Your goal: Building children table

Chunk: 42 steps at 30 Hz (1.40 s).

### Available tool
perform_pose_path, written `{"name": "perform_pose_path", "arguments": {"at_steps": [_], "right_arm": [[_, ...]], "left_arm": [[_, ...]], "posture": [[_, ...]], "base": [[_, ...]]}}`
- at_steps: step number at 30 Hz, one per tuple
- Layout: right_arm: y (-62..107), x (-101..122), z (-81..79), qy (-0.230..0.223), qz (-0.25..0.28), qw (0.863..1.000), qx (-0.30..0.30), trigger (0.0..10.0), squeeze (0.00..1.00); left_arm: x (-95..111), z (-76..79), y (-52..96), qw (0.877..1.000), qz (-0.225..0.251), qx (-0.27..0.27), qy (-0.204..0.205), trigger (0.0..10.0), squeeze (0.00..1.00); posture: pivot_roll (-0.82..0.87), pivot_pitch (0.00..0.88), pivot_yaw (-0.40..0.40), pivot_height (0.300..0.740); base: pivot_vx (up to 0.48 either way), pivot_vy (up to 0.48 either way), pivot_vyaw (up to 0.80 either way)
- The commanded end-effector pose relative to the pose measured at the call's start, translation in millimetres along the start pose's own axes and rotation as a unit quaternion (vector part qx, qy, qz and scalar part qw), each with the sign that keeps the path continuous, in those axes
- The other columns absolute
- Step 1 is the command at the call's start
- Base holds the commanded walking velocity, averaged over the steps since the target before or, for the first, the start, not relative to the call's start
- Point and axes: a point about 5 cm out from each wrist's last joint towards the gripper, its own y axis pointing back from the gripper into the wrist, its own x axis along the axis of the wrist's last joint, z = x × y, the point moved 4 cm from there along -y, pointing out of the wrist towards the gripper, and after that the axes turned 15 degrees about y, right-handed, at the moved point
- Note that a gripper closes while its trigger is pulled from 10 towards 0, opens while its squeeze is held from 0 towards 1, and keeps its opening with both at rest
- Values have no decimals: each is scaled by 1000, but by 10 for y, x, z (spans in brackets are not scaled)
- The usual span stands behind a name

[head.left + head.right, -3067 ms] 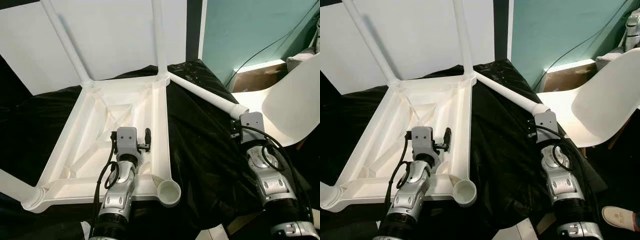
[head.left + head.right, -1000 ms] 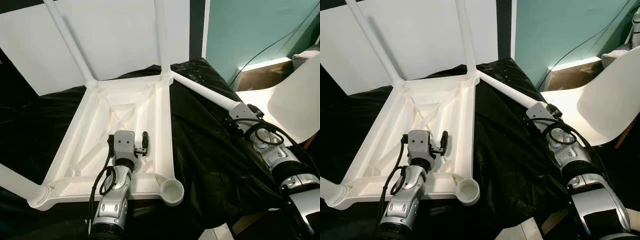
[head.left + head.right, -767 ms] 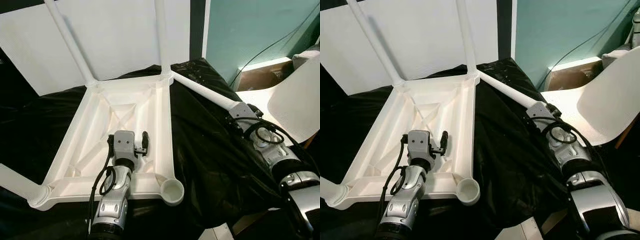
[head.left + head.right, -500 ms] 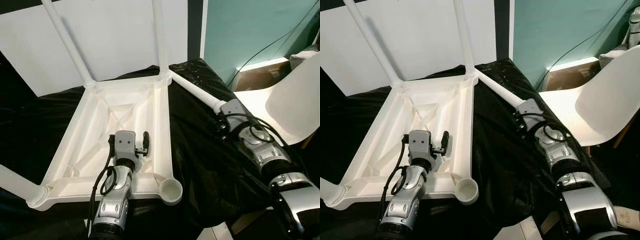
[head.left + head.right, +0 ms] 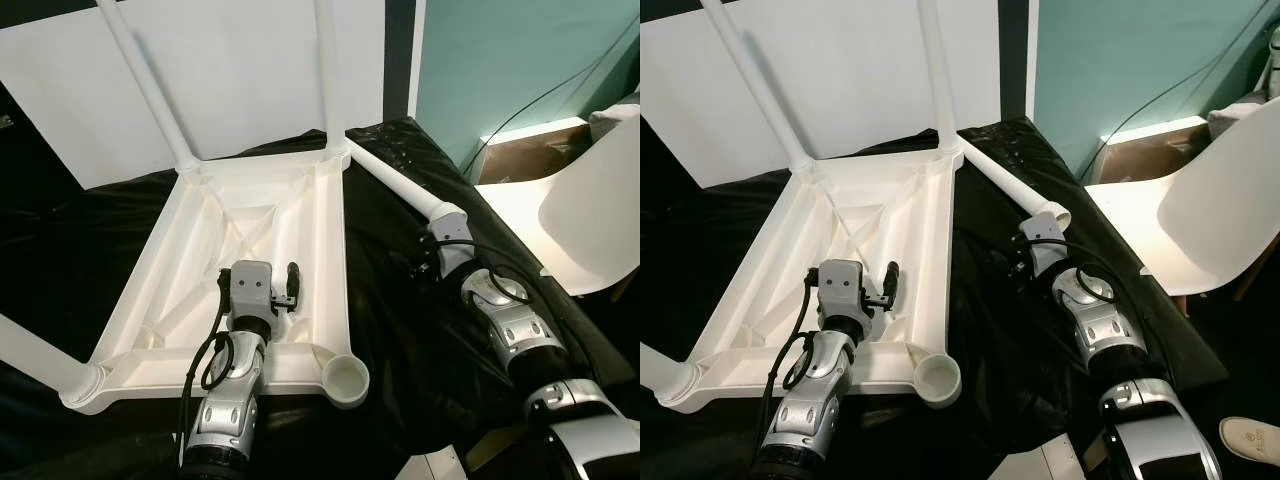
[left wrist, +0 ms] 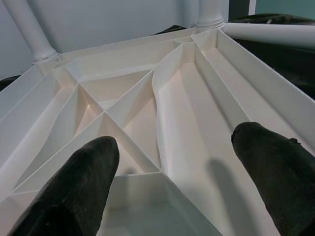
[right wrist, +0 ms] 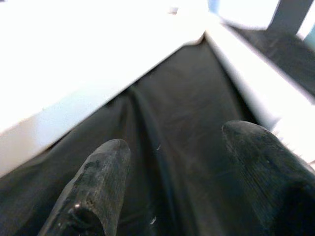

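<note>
Two grippers are over the work in front of you, on a black cloth [image 5: 400,300] that covers the whole surface. Largest on it is the white table top [image 5: 250,260], lying upside down with its ribbed underside facing up, left of centre. You can see upright legs [image 5: 150,90] fitted at both far corners, another leg at the near left corner, and an empty round socket [image 5: 347,377] at the near right corner. At your far right stands a white chair [image 5: 1210,220], with a brown box behind it against the teal wall.

One loose white leg [image 5: 395,182] lies on the cloth, slanting from the table top's far right corner toward the near right. Your right gripper [image 7: 182,162] is just beside its near end, low over the cloth between leg and table top, fingers spread with nothing between them.

Your left gripper [image 6: 174,162] hovers over the near part of the ribbed underside, just left of its right rail, fingers [image 6: 88,172] spread wide and holding nothing.
</note>
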Motion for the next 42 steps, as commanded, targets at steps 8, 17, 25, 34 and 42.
{"name": "perform_pose_path", "arguments": {"at_steps": [8,17,25,34,42], "right_arm": [[82,-73,326,176,-59,976,-117,10000,0],[109,-192,437,237,-110,959,-108,10000,0],[38,-269,548,294,-130,943,-88,10000,0],[-43,-302,548,321,-137,934,-72,10000,0],[-152,-245,487,349,-129,927,-53,10000,0]], "left_arm": [[-31,18,-35,1000,-4,4,-3,10000,0],[-49,29,-38,1000,-4,5,1,10000,0],[-56,-2,-23,1000,-5,10,-1,10000,0],[-65,-40,14,1000,-6,15,-4,10000,0],[-60,-97,80,1000,-7,22,-11,10000,0]], "posture": [[-49,0,111,740],[-41,0,103,740],[-29,0,101,740],[-8,0,101,740],[31,0,106,740]], "base": [[0,0,0],[0,0,0],[0,0,0],[0,0,0],[0,0,0]]}}
